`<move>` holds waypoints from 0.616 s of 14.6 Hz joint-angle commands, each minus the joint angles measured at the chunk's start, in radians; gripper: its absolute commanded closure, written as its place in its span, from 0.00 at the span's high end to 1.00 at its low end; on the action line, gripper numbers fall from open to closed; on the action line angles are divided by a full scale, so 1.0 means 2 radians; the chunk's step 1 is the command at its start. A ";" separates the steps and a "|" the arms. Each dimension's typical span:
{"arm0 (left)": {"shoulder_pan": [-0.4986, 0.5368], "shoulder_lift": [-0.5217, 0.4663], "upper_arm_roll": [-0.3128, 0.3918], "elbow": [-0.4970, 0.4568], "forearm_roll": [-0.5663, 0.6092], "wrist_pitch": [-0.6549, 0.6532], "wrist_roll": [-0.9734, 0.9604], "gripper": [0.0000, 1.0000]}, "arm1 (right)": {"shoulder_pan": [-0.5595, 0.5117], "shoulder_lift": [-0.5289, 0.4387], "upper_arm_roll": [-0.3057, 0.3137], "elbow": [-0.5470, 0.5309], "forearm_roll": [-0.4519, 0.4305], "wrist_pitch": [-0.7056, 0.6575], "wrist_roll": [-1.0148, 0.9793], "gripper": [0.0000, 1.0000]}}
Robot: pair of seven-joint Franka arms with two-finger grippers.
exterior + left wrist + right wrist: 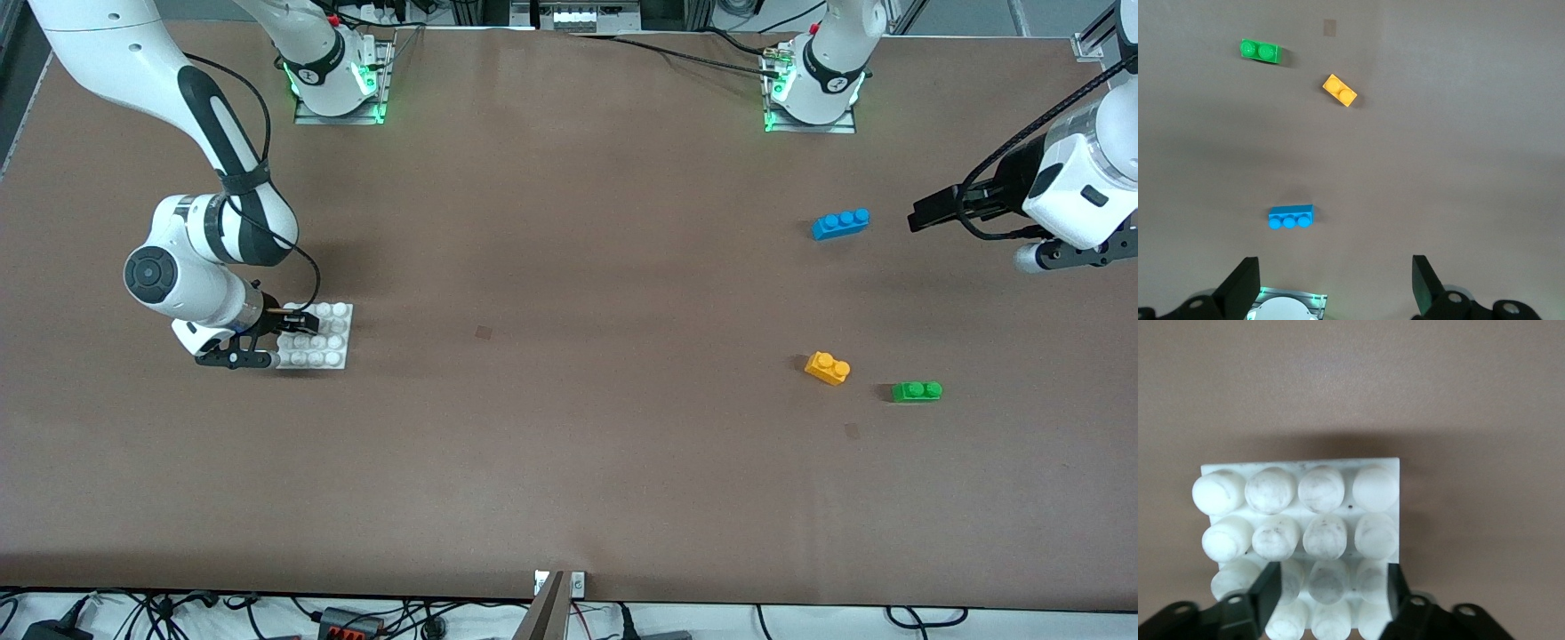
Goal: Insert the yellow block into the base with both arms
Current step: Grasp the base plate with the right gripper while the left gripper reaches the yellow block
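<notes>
Green brick (pixel 917 390) lies nearest the front edge, yellow block (pixel 827 367) just beside it, blue brick (pixel 840 223) farther back, all toward the left arm's end. Left gripper (pixel 1335 283) hangs above the table there, fingers apart. Right gripper (pixel 1329 590), fingers apart, is over part of the base (pixel 336 335) at the right arm's end

This looks like a robot lab. Two white robot arms (pixel 213 222) (pixel 1080 182) are bolted onto metal plates with green lights at the top of the frame, on a big brown table (pixel 569 462). Lots of black cables (pixel 160 613) and plugs lie along the bottom edge. Small toy bricks (pixel 840 223) sit on the table.
</notes>
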 commanded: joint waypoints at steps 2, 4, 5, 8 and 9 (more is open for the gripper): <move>0.003 0.006 -0.002 0.013 -0.007 -0.015 0.010 1.00 | -0.004 0.000 0.000 -0.015 0.004 0.030 0.003 0.67; -0.002 0.006 -0.004 0.013 -0.006 -0.015 0.010 1.00 | -0.006 0.005 -0.001 -0.015 0.004 0.036 0.002 0.67; -0.002 0.006 -0.005 0.013 -0.007 -0.017 0.009 1.00 | -0.006 0.006 -0.001 -0.014 0.004 0.038 0.002 0.67; -0.006 0.024 -0.008 0.010 -0.009 -0.041 0.011 1.00 | -0.007 0.012 -0.002 -0.015 0.003 0.050 -0.002 0.67; -0.014 0.027 -0.014 0.004 -0.009 -0.034 0.012 1.00 | -0.007 0.013 -0.003 -0.014 0.003 0.051 -0.002 0.66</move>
